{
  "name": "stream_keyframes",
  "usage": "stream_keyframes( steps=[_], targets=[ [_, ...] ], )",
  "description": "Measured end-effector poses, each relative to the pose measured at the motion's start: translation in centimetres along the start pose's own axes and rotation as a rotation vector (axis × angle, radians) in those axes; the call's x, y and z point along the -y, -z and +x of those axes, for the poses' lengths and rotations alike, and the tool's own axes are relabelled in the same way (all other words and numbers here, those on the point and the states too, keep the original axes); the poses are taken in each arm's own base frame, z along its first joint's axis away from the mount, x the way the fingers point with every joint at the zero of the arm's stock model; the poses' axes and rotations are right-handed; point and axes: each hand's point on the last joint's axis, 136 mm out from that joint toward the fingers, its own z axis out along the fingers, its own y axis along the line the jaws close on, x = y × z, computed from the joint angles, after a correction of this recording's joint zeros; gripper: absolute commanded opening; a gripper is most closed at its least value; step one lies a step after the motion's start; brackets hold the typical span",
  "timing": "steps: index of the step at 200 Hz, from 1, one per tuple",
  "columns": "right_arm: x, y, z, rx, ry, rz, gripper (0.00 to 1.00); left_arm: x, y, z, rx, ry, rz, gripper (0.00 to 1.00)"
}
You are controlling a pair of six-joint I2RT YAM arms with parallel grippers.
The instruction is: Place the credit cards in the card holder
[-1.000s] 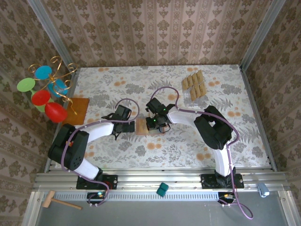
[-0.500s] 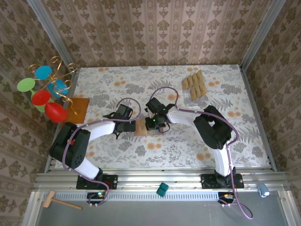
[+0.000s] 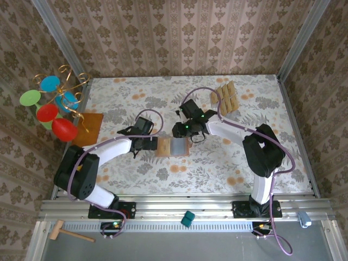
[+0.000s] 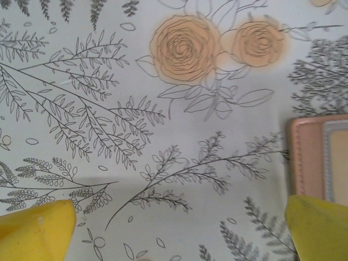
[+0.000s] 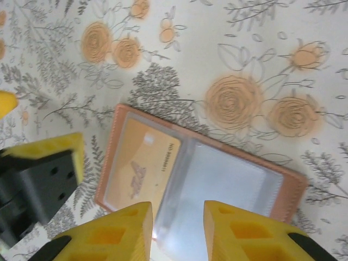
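The card holder (image 3: 176,147) lies open and flat mid-table, with a salmon rim and grey lining (image 5: 228,182). One tan card (image 5: 136,166) sits in its left clear pocket. My right gripper (image 3: 181,132) hovers just beyond the holder. Its yellow fingers (image 5: 117,231) stand apart over the holder's fold, open, with nothing between them (image 5: 178,231). My left gripper (image 3: 149,144) is wide open beside the holder's left edge (image 4: 318,157), with bare tablecloth between its pads (image 4: 38,228). Several loose credit cards (image 3: 224,98) lie in rows at the far right.
An orange-brown mat (image 3: 89,127) lies at the left edge under a wire stand of coloured discs (image 3: 51,106). A teal block (image 3: 187,218) and a wooden mallet (image 3: 68,232) rest on the front rail. Patterned walls close three sides.
My right gripper has parted its fingers and drawn back up and to the right, off the holder. The grey lining now shows. My left gripper has lifted slightly at the holder's left side.
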Motion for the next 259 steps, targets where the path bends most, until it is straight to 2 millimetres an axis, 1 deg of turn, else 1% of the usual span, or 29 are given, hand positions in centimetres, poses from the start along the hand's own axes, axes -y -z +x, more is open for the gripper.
stream_keyframes(
  steps=[17,31,45,62,93,107,125,150,188,219,239,259],
  targets=[
    [0.9,-0.1,0.3,-0.012,-0.007,0.014,0.30,1.0,0.7,-0.1,0.009,-0.025,0.019,1.00],
    [1.2,-0.2,0.6,-0.021,-0.009,0.019,0.30,2.0,1.0,-0.1,0.015,-0.049,0.035,1.00],
    [1.3,-0.4,0.7,-0.026,-0.008,0.021,0.33,2.9,1.3,0.1,0.019,-0.070,0.047,1.00],
    [1.6,-0.7,1.4,-0.039,-0.013,0.026,0.37,3.8,1.6,0.2,0.023,-0.085,0.060,1.00],
    [2.8,-1.5,4.1,-0.089,-0.050,0.031,0.42,4.2,1.7,0.2,0.026,-0.087,0.063,1.00],
    [3.0,-1.4,5.2,-0.102,-0.072,0.025,0.43,4.1,1.5,0.4,0.021,-0.086,0.058,1.00],
    [2.8,-1.0,6.0,-0.098,-0.088,0.011,0.44,4.2,1.2,0.5,0.016,-0.086,0.055,1.00],
    [1.9,-0.7,6.1,-0.075,-0.097,-0.016,0.44,4.2,1.0,0.5,0.016,-0.081,0.053,1.00],
    [1.1,-1.0,6.4,-0.071,-0.108,-0.038,0.44,4.5,0.9,0.4,0.020,-0.084,0.057,1.00],
    [0.7,-1.1,6.3,-0.062,-0.109,-0.049,0.46,4.6,0.8,0.3,0.025,-0.082,0.059,1.00],
    [0.6,-1.1,6.2,-0.058,-0.109,-0.051,0.50,4.6,0.8,0.2,0.027,-0.082,0.061,1.00],
    [0.7,-1.1,6.2,-0.057,-0.111,-0.050,0.50,4.6,0.8,0.2,0.029,-0.080,0.061,1.00]
  ],
)
